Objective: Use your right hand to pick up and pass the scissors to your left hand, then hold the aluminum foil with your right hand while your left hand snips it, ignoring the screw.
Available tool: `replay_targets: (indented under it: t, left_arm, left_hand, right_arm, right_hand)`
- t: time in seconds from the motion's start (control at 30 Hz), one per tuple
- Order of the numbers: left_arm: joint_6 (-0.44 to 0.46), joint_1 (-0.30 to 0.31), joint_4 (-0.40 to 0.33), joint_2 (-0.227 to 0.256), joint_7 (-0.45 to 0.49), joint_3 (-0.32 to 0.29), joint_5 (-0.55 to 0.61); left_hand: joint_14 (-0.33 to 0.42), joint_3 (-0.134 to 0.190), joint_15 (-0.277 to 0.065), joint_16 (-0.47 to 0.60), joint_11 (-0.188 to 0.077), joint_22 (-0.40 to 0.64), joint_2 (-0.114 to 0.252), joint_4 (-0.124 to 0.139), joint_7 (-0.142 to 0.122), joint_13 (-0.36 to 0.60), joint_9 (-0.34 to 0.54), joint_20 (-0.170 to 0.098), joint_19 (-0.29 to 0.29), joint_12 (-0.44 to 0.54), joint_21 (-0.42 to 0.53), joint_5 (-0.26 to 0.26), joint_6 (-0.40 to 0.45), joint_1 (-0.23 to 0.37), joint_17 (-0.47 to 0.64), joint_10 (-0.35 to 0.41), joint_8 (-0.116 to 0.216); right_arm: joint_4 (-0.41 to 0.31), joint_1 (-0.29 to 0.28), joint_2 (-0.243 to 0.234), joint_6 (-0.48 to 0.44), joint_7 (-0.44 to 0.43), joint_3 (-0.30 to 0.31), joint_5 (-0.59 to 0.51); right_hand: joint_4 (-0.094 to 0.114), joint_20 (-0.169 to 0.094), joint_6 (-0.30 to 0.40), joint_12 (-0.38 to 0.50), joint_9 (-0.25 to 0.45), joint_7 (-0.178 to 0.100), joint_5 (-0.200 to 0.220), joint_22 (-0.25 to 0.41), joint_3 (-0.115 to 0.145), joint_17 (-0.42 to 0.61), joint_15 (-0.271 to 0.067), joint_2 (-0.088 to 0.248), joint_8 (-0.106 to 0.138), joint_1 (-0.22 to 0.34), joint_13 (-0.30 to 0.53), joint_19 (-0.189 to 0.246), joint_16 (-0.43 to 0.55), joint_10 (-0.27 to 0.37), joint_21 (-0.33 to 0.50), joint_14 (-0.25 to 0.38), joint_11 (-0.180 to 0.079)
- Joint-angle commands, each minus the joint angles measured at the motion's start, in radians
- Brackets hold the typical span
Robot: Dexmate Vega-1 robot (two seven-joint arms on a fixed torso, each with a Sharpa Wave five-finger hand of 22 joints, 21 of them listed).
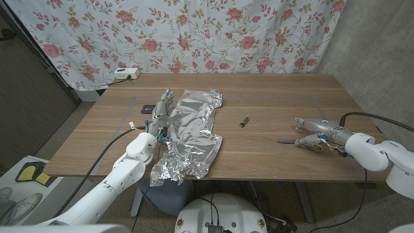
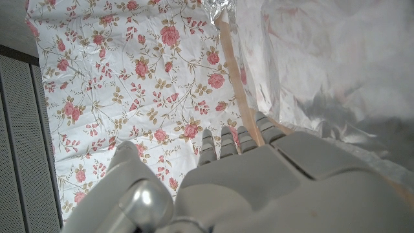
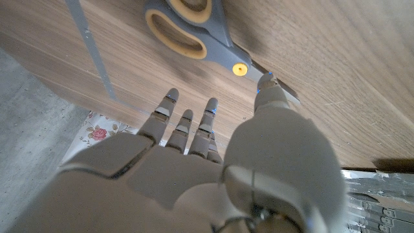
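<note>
Right hand (image 1: 315,133) fingers apart over scissors (image 3: 194,35), left hand (image 1: 160,111) fingers apart beside aluminum foil (image 1: 191,133), neither holding anything

Even, soft indoor light across the wooden table (image 1: 272,97) in head view, no hard shadows; aluminum foil (image 1: 191,133) throws bright glare w/ crinkled highlights. Left wrist view: foil blown out & blurred, left hand (image 2: 259,188) out of focus up close. Right wrist view: right hand (image 3: 194,168) soft-focus, scissors (image 3: 194,32) fairly sharp, slight shadow beneath
</note>
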Motion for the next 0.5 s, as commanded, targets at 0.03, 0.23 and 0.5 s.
replay_targets:
  t: [0.03, 0.23, 0.5]
  left_arm:
    - [0.0, 0.0, 0.002, -0.003, -0.002, 0.004, 0.0]
    - [0.0, -0.001, 0.003, -0.003, -0.003, 0.005, 0.001]
    - [-0.002, 0.002, 0.004, -0.004, -0.005, 0.007, 0.0]
  left_hand:
    - [0.0, -0.002, 0.009, 0.001, 0.0, 0.004, 0.0, 0.001, 0.005, 0.0, 0.002, 0.005, 0.004, -0.002, -0.003, 0.005, 0.006, -0.012, 0.004, 0.002, -0.001]
    - [0.0, -0.003, 0.008, 0.001, 0.005, 0.004, 0.001, 0.001, 0.004, 0.0, 0.001, 0.007, 0.002, -0.002, -0.005, 0.006, 0.006, -0.013, 0.004, 0.001, -0.001]
    - [0.0, -0.004, 0.009, 0.001, 0.004, 0.004, 0.001, 0.001, 0.004, 0.0, 0.001, 0.006, 0.002, -0.003, -0.007, 0.006, 0.007, -0.014, 0.003, 0.002, -0.001]
  right_arm:
    - [-0.002, -0.014, -0.005, -0.014, 0.002, 0.001, -0.021]
    - [-0.007, -0.025, -0.008, -0.025, 0.011, 0.005, -0.035]
    - [-0.008, -0.022, -0.013, -0.039, 0.007, -0.012, -0.062]
  right_hand:
    - [0.001, -0.004, 0.003, 0.015, 0.003, -0.011, 0.001, 0.002, 0.008, 0.001, -0.128, -0.002, 0.003, 0.015, 0.008, 0.003, 0.003, 0.016, 0.002, 0.009, -0.011]
    - [-0.002, -0.003, 0.007, 0.028, 0.003, -0.012, -0.002, 0.002, 0.019, 0.002, -0.129, 0.005, 0.004, 0.036, 0.015, 0.005, 0.003, 0.024, 0.002, 0.012, -0.017]
    - [-0.011, -0.008, 0.01, 0.051, 0.003, -0.02, -0.013, 0.002, 0.053, 0.006, -0.131, 0.023, 0.004, 0.092, 0.028, 0.004, 0.003, 0.036, 0.001, 0.019, -0.025]
